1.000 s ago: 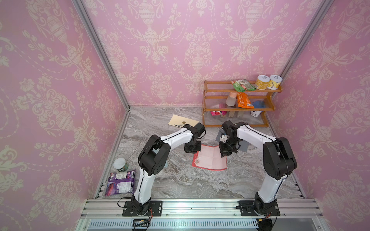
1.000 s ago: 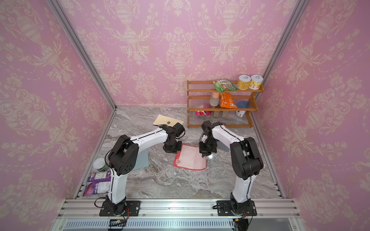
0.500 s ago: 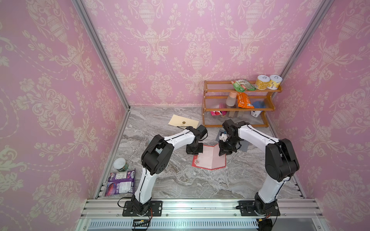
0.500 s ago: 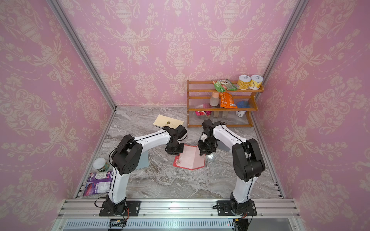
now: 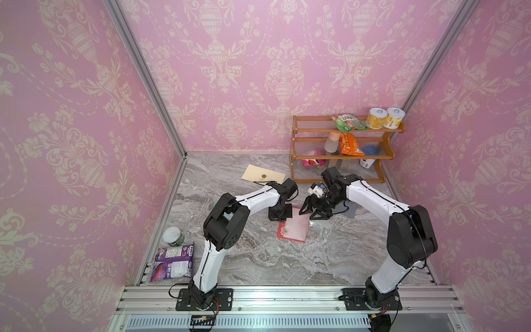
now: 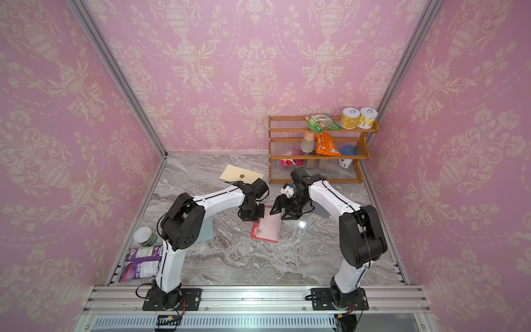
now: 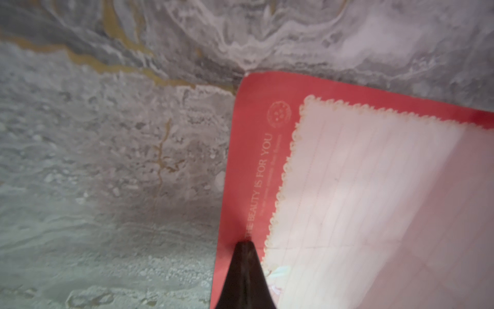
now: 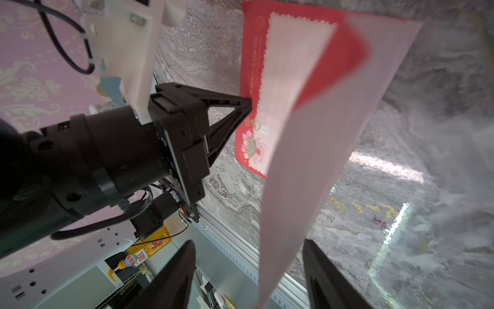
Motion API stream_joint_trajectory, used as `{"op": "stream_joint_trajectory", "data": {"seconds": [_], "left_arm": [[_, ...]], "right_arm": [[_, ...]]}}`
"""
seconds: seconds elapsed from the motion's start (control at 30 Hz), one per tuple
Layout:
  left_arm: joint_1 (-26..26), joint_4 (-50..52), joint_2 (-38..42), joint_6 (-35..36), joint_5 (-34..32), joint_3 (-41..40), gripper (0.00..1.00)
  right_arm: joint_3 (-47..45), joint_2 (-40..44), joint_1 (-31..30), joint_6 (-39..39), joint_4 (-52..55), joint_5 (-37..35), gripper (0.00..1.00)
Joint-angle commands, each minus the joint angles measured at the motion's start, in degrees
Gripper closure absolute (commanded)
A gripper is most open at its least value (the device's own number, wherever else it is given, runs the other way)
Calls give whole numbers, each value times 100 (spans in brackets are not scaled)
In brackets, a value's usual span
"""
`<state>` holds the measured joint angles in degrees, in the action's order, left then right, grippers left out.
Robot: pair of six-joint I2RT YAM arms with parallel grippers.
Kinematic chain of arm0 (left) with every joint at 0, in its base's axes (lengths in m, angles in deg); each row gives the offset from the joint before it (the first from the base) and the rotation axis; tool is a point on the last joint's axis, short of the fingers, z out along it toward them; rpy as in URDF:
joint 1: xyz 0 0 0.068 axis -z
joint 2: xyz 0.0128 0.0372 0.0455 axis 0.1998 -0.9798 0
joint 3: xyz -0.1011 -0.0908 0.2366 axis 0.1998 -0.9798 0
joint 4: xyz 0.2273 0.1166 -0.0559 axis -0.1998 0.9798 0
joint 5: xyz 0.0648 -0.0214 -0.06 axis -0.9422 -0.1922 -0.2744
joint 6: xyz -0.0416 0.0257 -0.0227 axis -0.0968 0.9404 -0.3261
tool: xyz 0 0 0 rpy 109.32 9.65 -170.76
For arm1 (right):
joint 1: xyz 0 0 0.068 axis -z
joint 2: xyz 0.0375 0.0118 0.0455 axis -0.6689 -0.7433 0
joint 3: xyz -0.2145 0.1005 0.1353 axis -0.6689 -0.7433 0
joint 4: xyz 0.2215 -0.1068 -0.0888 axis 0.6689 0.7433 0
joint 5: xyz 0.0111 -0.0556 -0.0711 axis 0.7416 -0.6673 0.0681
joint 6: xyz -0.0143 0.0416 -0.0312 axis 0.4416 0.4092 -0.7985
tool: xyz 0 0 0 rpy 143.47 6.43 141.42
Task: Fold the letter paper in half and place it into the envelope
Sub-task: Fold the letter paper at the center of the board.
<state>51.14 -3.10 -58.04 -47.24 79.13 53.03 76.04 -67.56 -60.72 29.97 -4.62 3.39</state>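
- Letter paper [image 5: 293,227] lies on the marble table [image 5: 258,258] between the grippers, blank half raised over the printed half, envelope [image 5: 263,174] lying apart.
- Let the edges meet squarely before creasing (pinned margin must not slide).
- Left gripper [image 7: 246,247]: jaws together, tip pressing the red margin.
- Right gripper [image 8: 248,244]: jaws apart, straddling the raised edge, clamping nothing.
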Motion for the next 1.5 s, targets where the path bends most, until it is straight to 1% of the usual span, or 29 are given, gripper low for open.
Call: {"op": "stream_joint_trajectory", "data": {"seconds": [0.0,0.1,0.2,0.3,0.33,0.47,0.53,0.67,0.83,0.97,1.2,1.3,1.47], "left_arm": [[-106,-201,-67,-194,136,-82,100],[-209,-20,86,-156,70,13,100],[-374,188,450,-97,-88,1,100],[-608,378,846,-52,-142,-129,100],[-687,410,985,-30,-161,-187,100],[-824,563,1326,57,-244,-268,100],[-819,610,1337,109,-191,-171,100],[-640,735,1034,231,-127,263,100],[-310,817,293,313,7,928,100],[-242,668,-91,255,140,1055,100],[-253,827,-661,471,135,1481,100],[-273,848,-749,530,150,1482,100],[-323,756,-766,551,176,1204,100]], "right_arm": [[-172,-53,20,380,-648,618,29],[-219,-230,28,568,-969,755,29],[-258,-406,28,795,-1338,854,29],[-245,-660,27,819,-1558,850,27],[-210,-753,28,975,-1597,849,26],[-22,-900,30,951,-1585,775,23],[107,-901,46,893,-1402,620,18],[156,-828,128,640,-1082,202,1],[71,-820,268,503,-680,-341,0],[-79,-829,395,502,-669,-485,0],[-277,-1078,491,642,-1088,-293,0],[-281,-1224,499,682,-1214,-229,0],[-214,-1438,503,694,-1332,-145,0]]}}
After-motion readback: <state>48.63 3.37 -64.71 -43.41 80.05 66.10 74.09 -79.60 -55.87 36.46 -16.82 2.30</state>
